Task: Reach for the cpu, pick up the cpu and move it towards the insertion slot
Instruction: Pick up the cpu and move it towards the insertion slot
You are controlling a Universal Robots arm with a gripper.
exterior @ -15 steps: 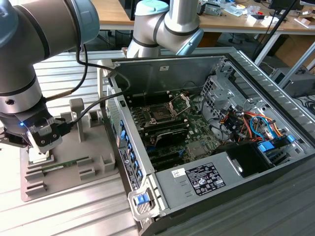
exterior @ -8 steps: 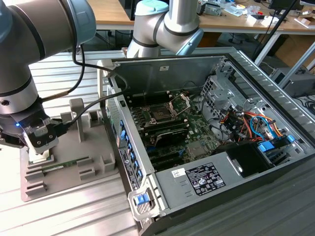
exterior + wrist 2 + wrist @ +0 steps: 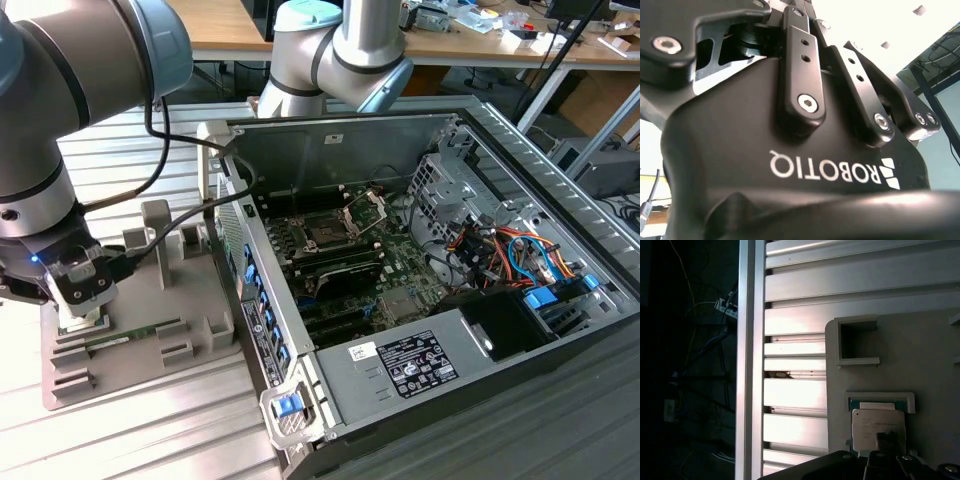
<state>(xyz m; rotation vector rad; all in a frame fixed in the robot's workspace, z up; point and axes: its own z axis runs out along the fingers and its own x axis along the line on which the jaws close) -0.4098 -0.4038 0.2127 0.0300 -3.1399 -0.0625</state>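
Cpu [image 3: 877,427], flat silvery-white square chip: sits in a pale grey plastic holder [image 3: 160,330] at the exterior view's left, directly beneath the black gripper [image 3: 85,305]. Looks like the reach step, nearly done. The gripper is closed. Lies well apart from the dark square insertion slot [image 3: 325,232]. Calls for a centred, level grasp.

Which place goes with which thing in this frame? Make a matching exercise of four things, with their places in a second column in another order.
Things:
1. cpu
2. insertion slot
3. gripper
4. memory stick

Places:
A. inside the open computer case
B. low over the grey fixture, at the exterior view's left
C. seated in a rimmed pocket of the fixture
D. a green strip lying along the fixture, beside the gripper

Pairs: 1-C, 2-A, 3-B, 4-D
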